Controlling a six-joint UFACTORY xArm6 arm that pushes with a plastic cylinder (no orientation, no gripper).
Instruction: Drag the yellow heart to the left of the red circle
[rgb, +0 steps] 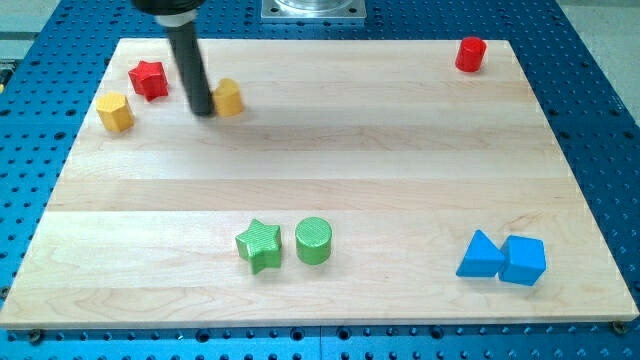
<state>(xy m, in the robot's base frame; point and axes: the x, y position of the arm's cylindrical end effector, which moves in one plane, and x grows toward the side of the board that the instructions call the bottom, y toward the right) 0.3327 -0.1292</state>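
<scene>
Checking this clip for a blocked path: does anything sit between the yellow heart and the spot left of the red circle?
No. My tip is at the left side of the yellow heart. Between it and the red circle at the view's top right there is only bare wooden board; all other blocks lie off that line.

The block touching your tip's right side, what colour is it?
Yellow: the yellow block sits against my tip, seen in the camera view, the only one.

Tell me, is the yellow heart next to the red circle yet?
Not yet. Done: my tip has reached the yellow heart, touching its left side. In hand: pushing it rightward. Left: nearly the whole board, since the red circle sits far off at the view's top right.
</scene>
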